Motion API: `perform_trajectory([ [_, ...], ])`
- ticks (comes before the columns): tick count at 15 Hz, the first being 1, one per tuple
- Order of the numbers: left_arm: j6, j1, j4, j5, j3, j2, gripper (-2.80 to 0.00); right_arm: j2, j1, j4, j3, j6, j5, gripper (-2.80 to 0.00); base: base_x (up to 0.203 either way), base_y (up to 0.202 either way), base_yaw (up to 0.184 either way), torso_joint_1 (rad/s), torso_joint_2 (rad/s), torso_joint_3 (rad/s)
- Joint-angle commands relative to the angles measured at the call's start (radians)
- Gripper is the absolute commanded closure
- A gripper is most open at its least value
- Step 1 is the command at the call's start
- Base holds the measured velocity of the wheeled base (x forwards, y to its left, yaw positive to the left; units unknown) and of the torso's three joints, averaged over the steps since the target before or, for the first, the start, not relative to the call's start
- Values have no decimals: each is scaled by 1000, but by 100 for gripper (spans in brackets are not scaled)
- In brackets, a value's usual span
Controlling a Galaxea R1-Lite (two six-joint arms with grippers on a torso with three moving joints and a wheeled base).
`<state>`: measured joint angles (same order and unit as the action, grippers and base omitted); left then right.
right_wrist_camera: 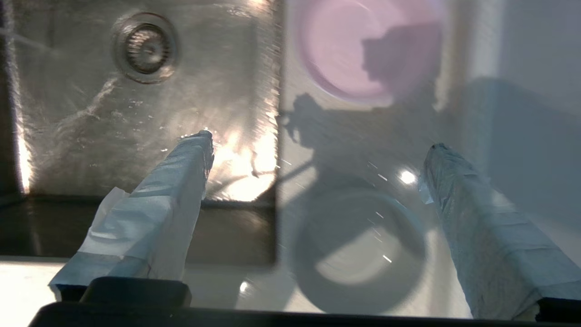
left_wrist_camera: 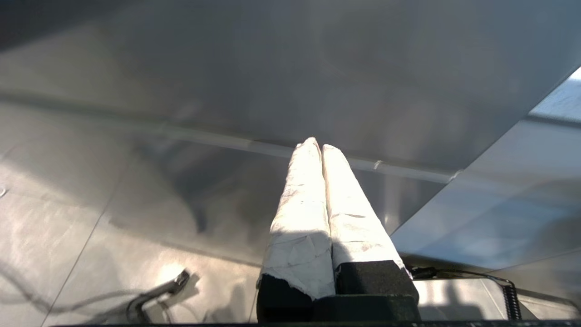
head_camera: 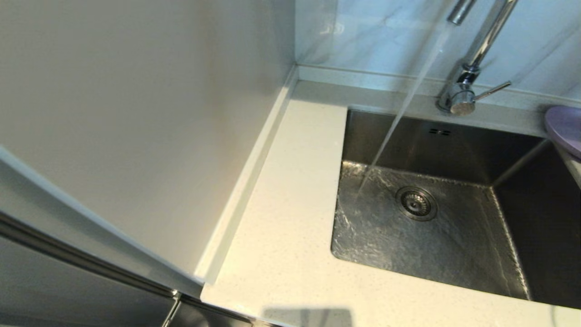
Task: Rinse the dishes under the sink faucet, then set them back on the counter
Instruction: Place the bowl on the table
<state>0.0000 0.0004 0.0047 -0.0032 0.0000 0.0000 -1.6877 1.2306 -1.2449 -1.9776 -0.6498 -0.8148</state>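
Water runs from the chrome faucet [head_camera: 467, 79] into the steel sink [head_camera: 422, 227], near its drain [head_camera: 416, 203]. A lilac plate [head_camera: 566, 128] shows at the sink's right edge on the counter [head_camera: 281, 236]. In the right wrist view my right gripper [right_wrist_camera: 320, 145] hangs open above the counter [right_wrist_camera: 327, 136] beside the sink [right_wrist_camera: 136, 113], over a whitish bowl [right_wrist_camera: 358, 254]; the lilac plate [right_wrist_camera: 358, 54] lies beyond it. Nothing sits between its fingers. My left gripper [left_wrist_camera: 317, 144] is shut and empty, parked low in front of cabinet panels. Neither arm shows in the head view.
A tall cream panel [head_camera: 136, 127] stands along the counter's left side. The grey-veined wall [head_camera: 386, 32] rises behind the faucet. A black cable [left_wrist_camera: 150, 295] lies on the floor under the left gripper.
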Motion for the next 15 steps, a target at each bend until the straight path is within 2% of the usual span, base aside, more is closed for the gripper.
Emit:
perform_trajectory([
  [1, 0, 1, 0, 0, 0, 0, 0, -1, 1, -5, 0, -4, -6, -280, 0, -3, 113, -18, 29, 22],
  [15, 0, 1, 0, 0, 0, 0, 0, 12, 0, -8, 0, -1, -4, -280, 0, 0, 5, -1, 2, 1],
])
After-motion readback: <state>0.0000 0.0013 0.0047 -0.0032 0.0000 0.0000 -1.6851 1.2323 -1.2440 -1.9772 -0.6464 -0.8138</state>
